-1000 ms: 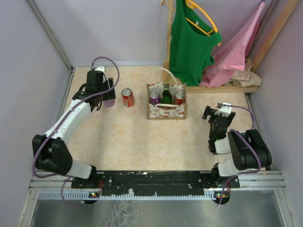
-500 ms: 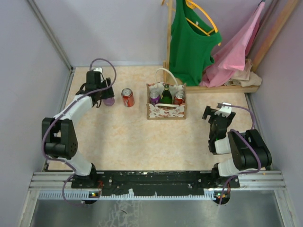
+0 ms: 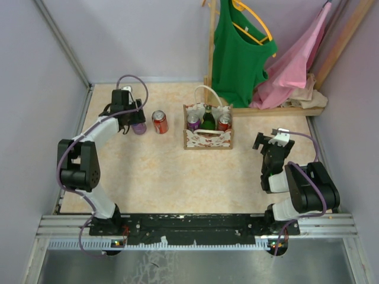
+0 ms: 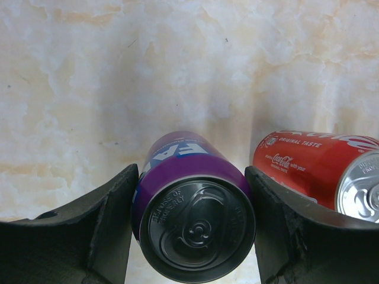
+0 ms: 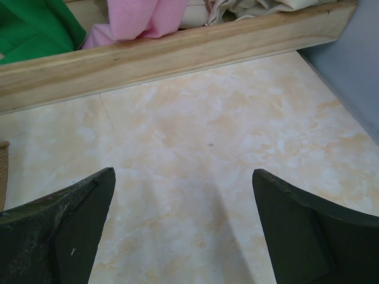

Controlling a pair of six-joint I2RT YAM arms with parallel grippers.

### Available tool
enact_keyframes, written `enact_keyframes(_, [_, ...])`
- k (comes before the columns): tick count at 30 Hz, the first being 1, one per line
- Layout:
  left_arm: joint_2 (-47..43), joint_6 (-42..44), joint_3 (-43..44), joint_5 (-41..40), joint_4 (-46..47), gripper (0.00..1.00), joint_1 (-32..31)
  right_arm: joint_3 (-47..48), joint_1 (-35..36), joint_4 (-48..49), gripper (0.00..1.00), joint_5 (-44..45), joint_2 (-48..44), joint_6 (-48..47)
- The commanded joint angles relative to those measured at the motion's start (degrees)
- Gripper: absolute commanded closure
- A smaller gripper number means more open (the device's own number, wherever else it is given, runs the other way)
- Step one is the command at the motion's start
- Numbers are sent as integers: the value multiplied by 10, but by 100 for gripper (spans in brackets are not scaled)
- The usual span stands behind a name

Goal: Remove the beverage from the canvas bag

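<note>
Here's the canvas bag [image 3: 207,139], sitting upright in the middle of the surface [image 3: 177,171], mouth facing straight up and its long side running left to right across the top view. One white handle [image 3: 206,92] arches up at the back, and the other droops over the patterned front. Inside, in a row along that long axis, are a second purple can [image 3: 193,122], a green bottle [image 3: 208,120] and a second red can [image 3: 223,123], all standing with their tops up. Over on the left, well apart from the bag, it's the purple can [image 3: 138,127] that matters: it stands on the surface with its long axis vertical and its lid pointing up at the left wrist camera. The left end effector [image 3: 135,120] has it pinched, with a dark finger [image 4: 112,225] pressed to each side of the can [image 4: 192,213]. Just beside it on the right stands a red can [image 3: 160,121], upright too and clear of the fingers. On the far side of the table, the right end effector [image 3: 267,142] sits low with its fingers [image 5: 71,219] spread wide and only bare surface between them, facing the wooden rail [image 5: 177,53] of the rack. Behind that rail hang a green top [image 3: 237,53] and a pink cloth [image 3: 296,65].
</note>
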Motion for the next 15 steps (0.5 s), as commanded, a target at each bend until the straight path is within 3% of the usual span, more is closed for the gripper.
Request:
enact_keyframes(1, [8, -5, 34, 7, 35, 71, 4, 12, -3, 26, 1, 1, -5, 0])
enact_keyframes(3, [16, -5, 41, 6, 25, 68, 4, 12, -3, 26, 1, 0, -6, -1])
enact_keyframes(5, [21, -4, 46, 3, 18, 58, 4, 12, -3, 26, 1, 1, -5, -1])
enact_keyframes(7, [26, -4, 50, -1, 13, 37, 4, 12, -2, 26, 1, 1, -5, -1])
enact_keyframes(11, [32, -3, 56, -5, 5, 5, 4, 12, -3, 26, 1, 1, -5, -1])
enact_keyframes(15, [33, -2, 60, -9, -1, 0, 4, 12, -2, 26, 1, 0, -5, -1])
